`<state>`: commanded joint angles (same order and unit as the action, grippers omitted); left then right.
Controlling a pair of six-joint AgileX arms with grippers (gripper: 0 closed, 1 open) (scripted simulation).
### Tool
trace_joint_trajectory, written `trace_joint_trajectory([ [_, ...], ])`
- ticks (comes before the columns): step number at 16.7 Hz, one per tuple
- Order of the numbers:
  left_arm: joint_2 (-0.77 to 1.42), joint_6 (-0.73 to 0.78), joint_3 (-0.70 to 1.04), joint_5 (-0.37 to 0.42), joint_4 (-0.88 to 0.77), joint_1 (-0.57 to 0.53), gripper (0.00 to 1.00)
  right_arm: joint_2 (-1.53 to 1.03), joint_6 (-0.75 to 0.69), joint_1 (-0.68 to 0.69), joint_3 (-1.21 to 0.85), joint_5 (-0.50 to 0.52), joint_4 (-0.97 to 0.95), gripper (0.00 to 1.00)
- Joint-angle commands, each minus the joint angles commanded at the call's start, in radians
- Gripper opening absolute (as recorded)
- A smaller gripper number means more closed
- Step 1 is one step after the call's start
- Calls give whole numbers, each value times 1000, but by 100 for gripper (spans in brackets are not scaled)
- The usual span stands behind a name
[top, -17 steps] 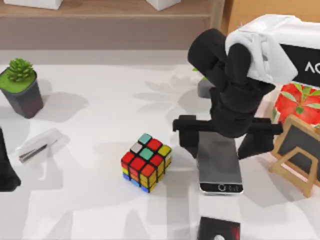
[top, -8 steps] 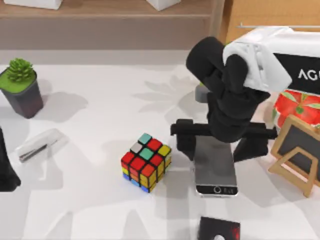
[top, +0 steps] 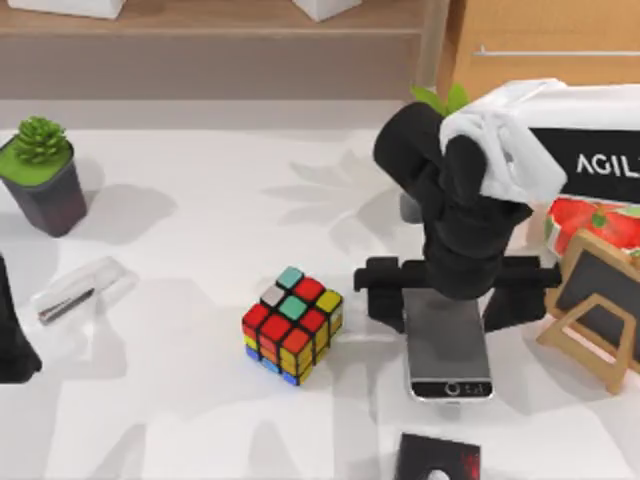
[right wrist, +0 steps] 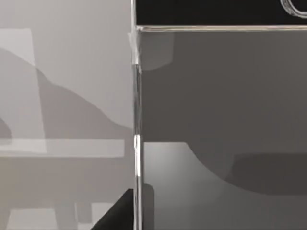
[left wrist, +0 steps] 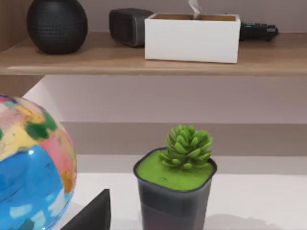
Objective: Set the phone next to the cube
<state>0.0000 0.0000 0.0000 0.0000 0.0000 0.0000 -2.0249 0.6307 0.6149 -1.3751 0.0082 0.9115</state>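
Observation:
The cube (top: 292, 325), with black edges and coloured stickers, stands on the white table just left of centre. To its right is the phone (top: 448, 350), grey screen up, with its black home-button end toward the table's front edge. A narrow gap separates it from the cube. My right gripper (top: 450, 295) hangs over the phone's far half, shut on the phone with one black finger at each long side. In the right wrist view the phone (right wrist: 220, 120) is very close, with a dark fingertip (right wrist: 120, 213) at its silver rim. My left arm (top: 12, 340) is parked at the table's left edge.
A small black square item with a red mark (top: 438, 460) lies in front of the phone. A wood-framed chalkboard easel (top: 600, 310) and a strawberry-printed box (top: 590, 215) stand at the right. A potted succulent (top: 40, 175) and a clear wrapped item (top: 80, 290) sit at the left.
The right gripper and the phone shifted together, first slightly left, then right and toward the front edge. The cube has not moved.

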Motion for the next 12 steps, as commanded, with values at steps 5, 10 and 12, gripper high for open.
trace_joint_trajectory([
  [5, 0, 0, 0, 0, 0, 0, 100, 0, 0, 0, 0, 0, 0, 15],
  [10, 0, 0, 0, 0, 0, 0, 100, 0, 0, 0, 0, 0, 0, 53],
  [12, 0, 0, 0, 0, 0, 0, 100, 0, 0, 0, 0, 0, 0, 68],
])
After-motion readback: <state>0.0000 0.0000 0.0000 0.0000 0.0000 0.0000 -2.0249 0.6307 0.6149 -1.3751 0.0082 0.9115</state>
